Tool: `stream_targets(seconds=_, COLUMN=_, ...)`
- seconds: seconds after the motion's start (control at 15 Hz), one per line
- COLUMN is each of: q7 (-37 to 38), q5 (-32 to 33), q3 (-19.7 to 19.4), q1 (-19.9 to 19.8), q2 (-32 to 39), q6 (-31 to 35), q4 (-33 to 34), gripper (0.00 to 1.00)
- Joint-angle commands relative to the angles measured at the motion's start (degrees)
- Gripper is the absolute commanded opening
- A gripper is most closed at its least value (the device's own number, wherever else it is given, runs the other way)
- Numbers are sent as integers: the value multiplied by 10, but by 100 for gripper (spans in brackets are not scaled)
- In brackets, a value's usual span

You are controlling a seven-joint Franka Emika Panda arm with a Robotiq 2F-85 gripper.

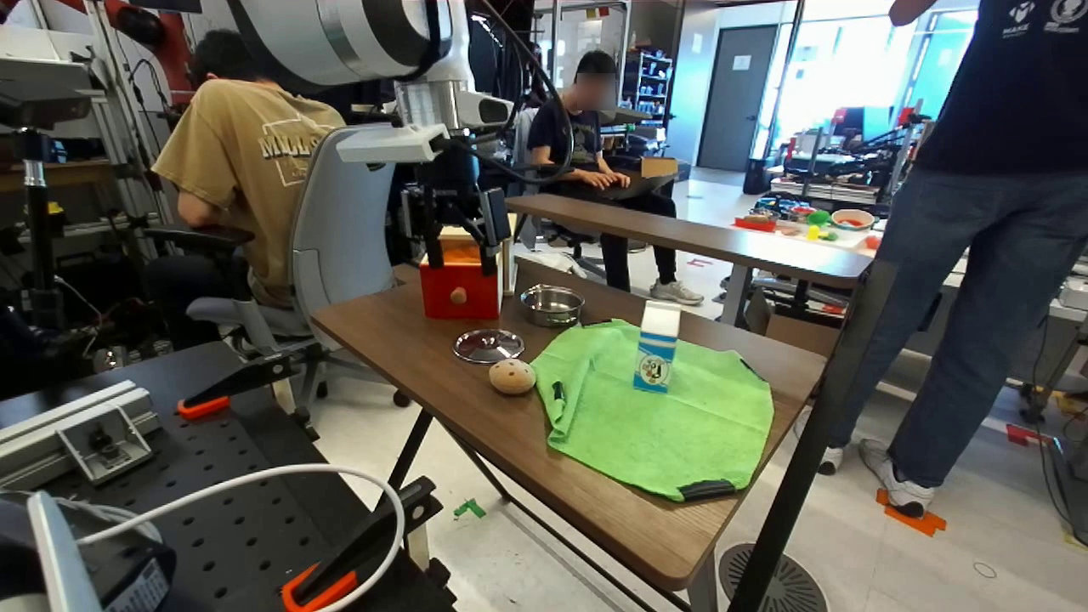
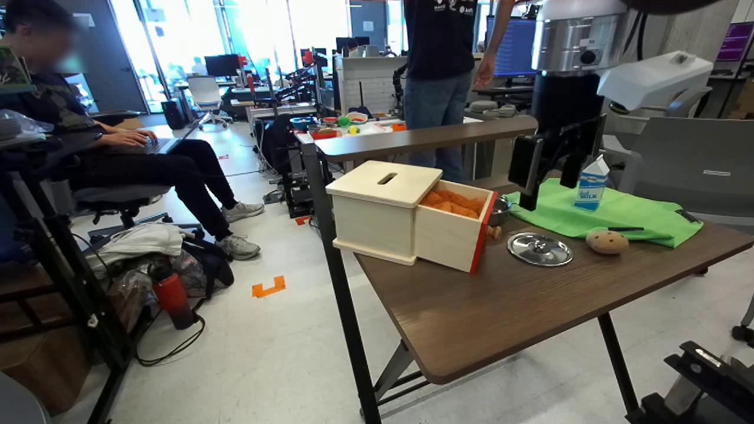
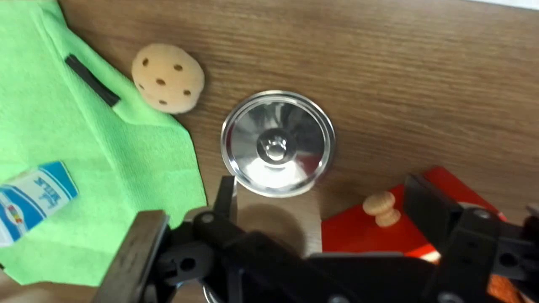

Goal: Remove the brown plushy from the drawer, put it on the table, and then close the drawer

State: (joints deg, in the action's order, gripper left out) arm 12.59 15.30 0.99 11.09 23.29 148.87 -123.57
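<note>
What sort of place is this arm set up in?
Probably a robotics lab or workshop. In an exterior view, orange-padded clamps sit along a perforated black bench; a lit computer monitor also shows in the background of an exterior view.

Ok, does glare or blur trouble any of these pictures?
In both exterior views, the bright glass windows are blown out and the seated dark-shirted person's face is blurred; in the wrist view, white glints cover part of the round shiny metal lid, though the spotted tan plushy reads clearly.
</note>
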Motion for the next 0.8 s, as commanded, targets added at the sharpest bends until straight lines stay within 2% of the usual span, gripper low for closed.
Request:
stream_targets(seconds=0.0, q7=-55, q5=1, q3=5, q1=-16, q2=12, q6=153, q4=-40, gripper=100)
stream_targets(seconds=0.13, q7=-104, q5=-12, q3=20, q1=-28, q2=25, q6=226, q4=-56, gripper=100)
stream_targets(seconds=0.27, q7=-142, q5=-21, q3=36, q1=-42, q2=39, q6=266, q4=-65, gripper=100)
stream_targets(seconds=0.53, q7=-198, q5=-44, q3=90, q1=-88, q2=51, q6=287, q4=-79, gripper=100)
stream_targets(seconds=0.73, q7=-222, q5=-51, q3=108, q1=-106, q2=61, q6=285, q4=-71, gripper=100)
